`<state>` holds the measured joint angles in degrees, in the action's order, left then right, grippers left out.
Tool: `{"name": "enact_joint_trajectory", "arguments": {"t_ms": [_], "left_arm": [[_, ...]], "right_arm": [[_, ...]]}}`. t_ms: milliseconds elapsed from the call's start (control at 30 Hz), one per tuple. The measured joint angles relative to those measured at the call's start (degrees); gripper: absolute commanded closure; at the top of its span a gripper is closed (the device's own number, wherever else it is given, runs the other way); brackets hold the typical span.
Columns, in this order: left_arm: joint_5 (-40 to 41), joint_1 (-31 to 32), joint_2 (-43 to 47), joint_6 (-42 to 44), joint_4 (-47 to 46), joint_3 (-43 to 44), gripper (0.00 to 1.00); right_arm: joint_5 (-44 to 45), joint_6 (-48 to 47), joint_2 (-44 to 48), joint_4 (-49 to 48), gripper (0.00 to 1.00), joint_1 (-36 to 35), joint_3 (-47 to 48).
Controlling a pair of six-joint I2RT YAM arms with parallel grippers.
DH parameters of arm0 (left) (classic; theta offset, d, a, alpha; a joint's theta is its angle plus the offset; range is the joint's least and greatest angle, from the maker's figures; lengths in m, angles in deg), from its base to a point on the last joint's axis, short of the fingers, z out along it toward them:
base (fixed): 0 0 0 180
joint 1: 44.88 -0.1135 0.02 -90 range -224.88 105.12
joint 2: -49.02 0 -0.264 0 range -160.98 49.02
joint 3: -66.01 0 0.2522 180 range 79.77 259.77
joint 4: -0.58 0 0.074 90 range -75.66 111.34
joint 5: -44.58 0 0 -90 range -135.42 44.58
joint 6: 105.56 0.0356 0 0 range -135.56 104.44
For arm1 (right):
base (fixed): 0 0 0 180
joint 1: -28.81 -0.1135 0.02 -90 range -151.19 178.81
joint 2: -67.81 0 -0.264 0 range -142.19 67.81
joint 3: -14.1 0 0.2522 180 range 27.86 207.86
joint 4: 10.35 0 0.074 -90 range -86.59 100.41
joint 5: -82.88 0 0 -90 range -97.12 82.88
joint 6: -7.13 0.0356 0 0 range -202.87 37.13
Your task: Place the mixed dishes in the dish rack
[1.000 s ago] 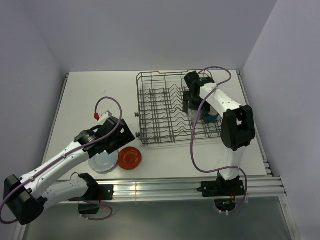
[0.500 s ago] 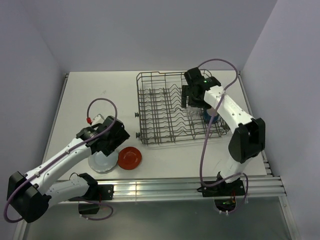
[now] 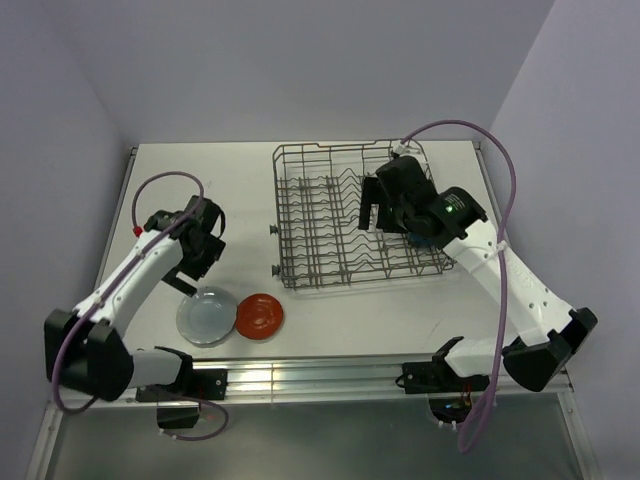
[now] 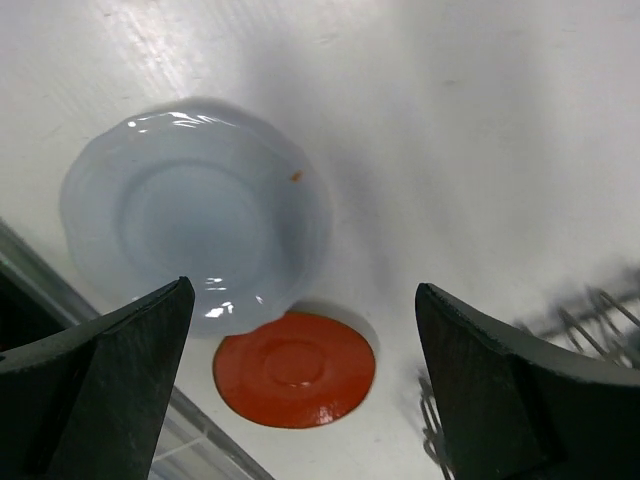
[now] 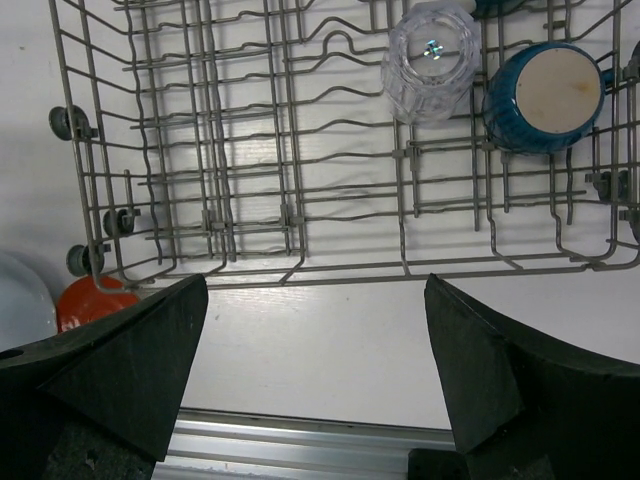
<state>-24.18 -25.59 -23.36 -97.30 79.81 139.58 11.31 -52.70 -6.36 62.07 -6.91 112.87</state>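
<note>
The grey wire dish rack (image 3: 300,150) stands at the back right of the table. Inside it, upside down, are a clear glass tumbler (image 5: 430,60) and a dark blue mug (image 5: 545,95), the mug (image 3: 425,238) partly under my right arm. My right gripper (image 3: 378,212) hovers open and empty above the rack (image 5: 250,270), over its right half. A pale blue-grey plate (image 3: 207,316) and a red-orange plate (image 3: 260,316) lie side by side on the table. The left gripper (image 3: 185,278) hangs open and empty above the two plates (image 4: 302,285).
An aluminium rail (image 3: 330,375) runs along the table's near edge, close to the plates. The pale plate (image 4: 195,215) slightly overlaps the red one (image 4: 295,365). Walls close in the table at the back and both sides.
My left arm has pulled back and to the left, uncovering the pale plate. The right arm has risen from the rack interior and its elbow has swung out to the near right.
</note>
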Motion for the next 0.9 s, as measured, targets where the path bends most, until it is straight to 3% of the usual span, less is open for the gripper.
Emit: {"name": "enact_joint_trajectory", "arguments": {"t_ms": [267, 900], "left_arm": [[-2.6, -3.7, -16.8, 0.7, 4.4, 1.8, 0.04], [-4.6, -5.1, -28.9, 1.7, 4.5, 3.9, 0.04]], "right_arm": [[0.3, 0.5, 4.0, 1.1, 0.04, -0.4, -2.2], [0.5, 0.4, 11.4, 1.2, 0.04, -0.4, -5.1]]}}
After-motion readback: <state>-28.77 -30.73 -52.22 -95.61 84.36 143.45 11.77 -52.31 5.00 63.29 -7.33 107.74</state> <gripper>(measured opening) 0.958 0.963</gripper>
